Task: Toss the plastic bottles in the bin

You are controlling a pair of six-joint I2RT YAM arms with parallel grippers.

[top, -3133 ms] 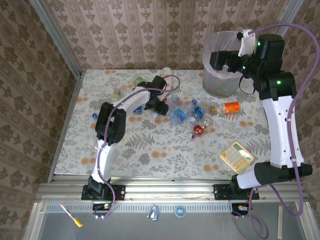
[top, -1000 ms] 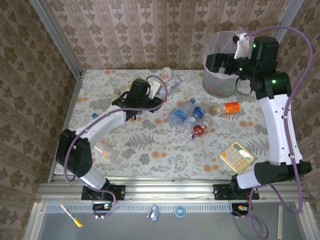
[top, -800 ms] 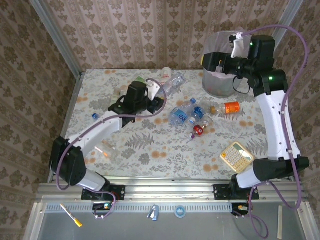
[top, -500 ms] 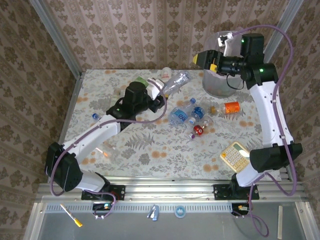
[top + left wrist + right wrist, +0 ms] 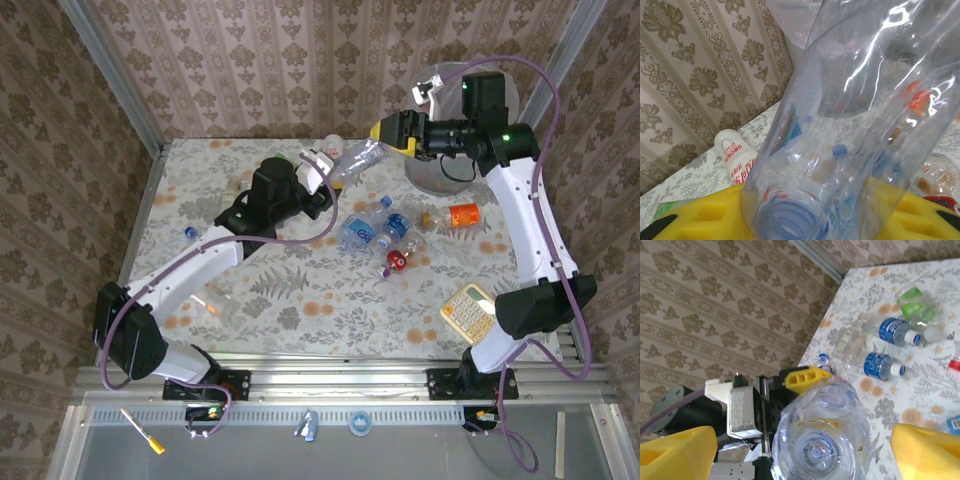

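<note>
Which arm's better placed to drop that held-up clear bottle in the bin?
Right. The right gripper, open, faces the base of the clear crushed plastic bottle, with the round translucent grey bin just behind it; the left gripper holds the other end, farther away.

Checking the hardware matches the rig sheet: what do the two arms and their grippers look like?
The left arm and right arm have white links with black joints, and a purple cable runs along each. Green lights glow on the right arm's black wrist. The left gripper and right gripper have blocky yellow fingers.
</note>
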